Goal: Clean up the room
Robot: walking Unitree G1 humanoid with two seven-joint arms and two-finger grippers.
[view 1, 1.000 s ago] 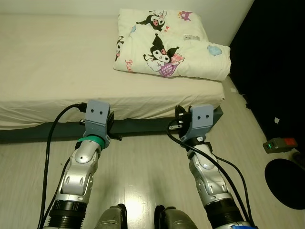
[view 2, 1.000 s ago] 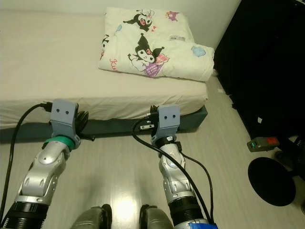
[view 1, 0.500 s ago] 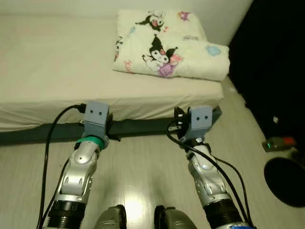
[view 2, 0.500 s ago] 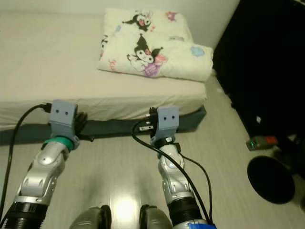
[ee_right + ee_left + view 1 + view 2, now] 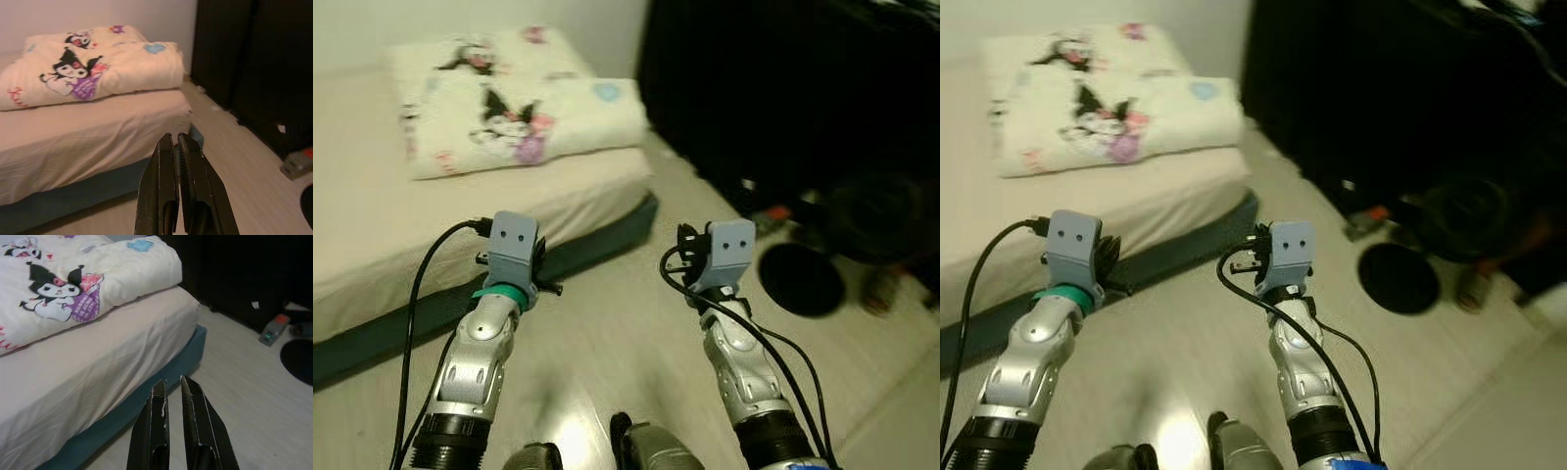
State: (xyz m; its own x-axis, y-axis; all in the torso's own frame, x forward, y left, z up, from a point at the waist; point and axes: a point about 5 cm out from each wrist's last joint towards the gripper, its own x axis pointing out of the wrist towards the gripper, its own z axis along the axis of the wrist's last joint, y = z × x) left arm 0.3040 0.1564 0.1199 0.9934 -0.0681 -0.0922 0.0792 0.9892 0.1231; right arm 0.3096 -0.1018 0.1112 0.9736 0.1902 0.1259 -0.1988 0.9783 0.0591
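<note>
Pincer [image 5: 171, 384] closed, bed [image 5: 597, 191], quilt [image 5: 509, 108] ahead

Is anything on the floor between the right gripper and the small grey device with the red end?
Nothing visible: bare wood floor separates the right gripper, shut and empty, from the grey device. The round black base sits beside it, not across the path.

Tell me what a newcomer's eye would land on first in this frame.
Most striking is the folded cartoon-print blanket lying on the cream mattress, ahead to the robot's left. In the foreground the left gripper and right gripper are held out over the pale floor, both empty with fingers closed. To the right, a round black base sits on the floor before a dark area.
</note>
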